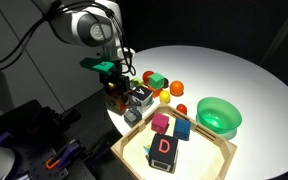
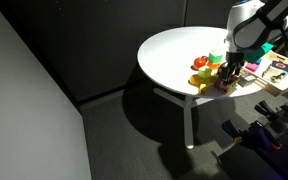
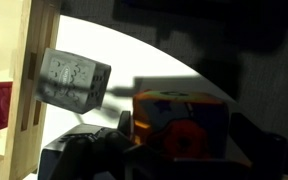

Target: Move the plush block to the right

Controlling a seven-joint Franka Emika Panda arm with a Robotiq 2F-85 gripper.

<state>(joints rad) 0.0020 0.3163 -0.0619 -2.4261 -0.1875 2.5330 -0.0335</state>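
Plush block (image 3: 179, 125) outside tray (image 1: 206, 152) of blocks (image 1: 164, 148)

The round white table (image 1: 234, 70) is lit hard from above in both exterior views, while the surroundings are left near-black. Glare is seen toward the tabletop's far edge, w/ surface detail washed out. A dark shadow is thrown on the floor (image 2: 134, 120) under the table. All pics are low-res and soft. The wrist view is dim & high-contrast: the tabletop patch is blown out, the plush block (image 3: 179, 125) and black-and-white block (image 3: 72, 78) are blurred, and the bottom is lost in shadow.
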